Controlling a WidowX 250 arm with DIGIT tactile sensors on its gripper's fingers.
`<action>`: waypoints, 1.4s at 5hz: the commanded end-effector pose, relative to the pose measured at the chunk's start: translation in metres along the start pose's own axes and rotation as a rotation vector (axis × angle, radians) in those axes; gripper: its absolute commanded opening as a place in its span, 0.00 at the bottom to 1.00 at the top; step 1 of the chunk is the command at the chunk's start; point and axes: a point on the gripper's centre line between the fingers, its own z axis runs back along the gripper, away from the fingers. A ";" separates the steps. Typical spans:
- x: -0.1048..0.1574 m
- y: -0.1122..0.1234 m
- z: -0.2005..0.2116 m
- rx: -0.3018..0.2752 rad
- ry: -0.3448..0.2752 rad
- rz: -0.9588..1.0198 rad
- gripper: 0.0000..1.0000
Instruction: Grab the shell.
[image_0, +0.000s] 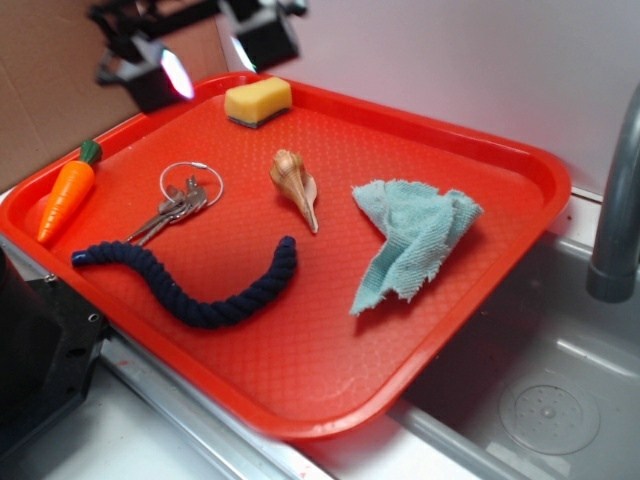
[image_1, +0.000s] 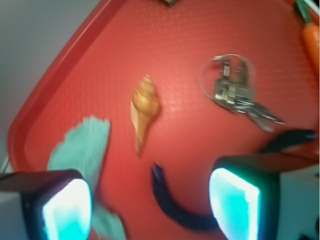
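Note:
The shell (image_0: 295, 183), tan and cream with brown streaks, lies on the red tray (image_0: 330, 350) near its middle, its point toward the front. In the wrist view the shell (image_1: 143, 111) lies ahead of the jaws, point toward them. My gripper (image_0: 205, 50) hovers high above the tray's middle, well clear of the shell. In the wrist view the gripper (image_1: 150, 210) is open and empty, its two glowing pads far apart.
On the tray: a yellow sponge (image_0: 258, 101) at the back, a toy carrot (image_0: 66, 194) at left, keys on a ring (image_0: 178, 205), a navy rope (image_0: 200, 295) in front, a teal cloth (image_0: 412, 240) at right. A sink (image_0: 540, 400) and faucet (image_0: 618, 200) lie to the right.

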 end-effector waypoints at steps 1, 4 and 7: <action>0.026 -0.019 -0.057 0.037 -0.081 0.045 1.00; 0.040 0.000 -0.097 0.170 -0.154 0.102 1.00; 0.032 -0.009 -0.075 0.206 -0.036 -0.131 0.00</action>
